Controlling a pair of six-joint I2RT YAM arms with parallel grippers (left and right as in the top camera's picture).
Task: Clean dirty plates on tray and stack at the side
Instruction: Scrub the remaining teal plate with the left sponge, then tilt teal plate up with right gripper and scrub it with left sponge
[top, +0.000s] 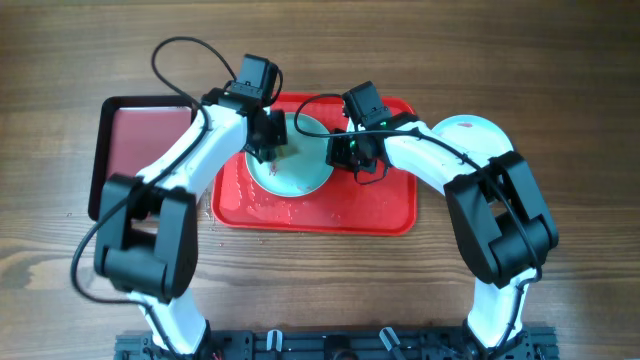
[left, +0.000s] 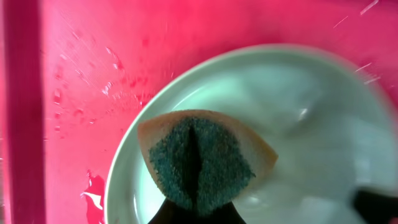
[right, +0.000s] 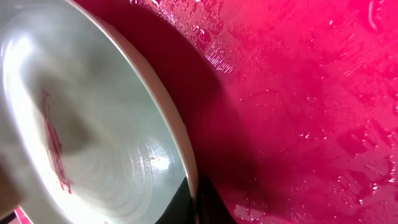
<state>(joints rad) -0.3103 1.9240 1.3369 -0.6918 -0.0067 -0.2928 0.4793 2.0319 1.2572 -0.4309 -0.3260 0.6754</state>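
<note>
Light blue plate (top: 295, 178) in the middle of the red tray (top: 380, 205).
Pinched tight in the left gripper (top: 268, 150), a folded green and yellow sponge (left: 205, 158), pressed on the plate's inside. Shut on the plate's rim toward the tray's right side, the right gripper (top: 350, 152). Thin red smear (right: 55, 146) on the plate. Another plate (top: 468, 130) just off the tray's far right corner; black-rimmed tray (top: 145, 135) just beside its left edge.

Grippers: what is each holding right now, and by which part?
Left gripper pinches a folded sponge by its near end, on the plate. Right gripper clamps that plate's rim.
</note>
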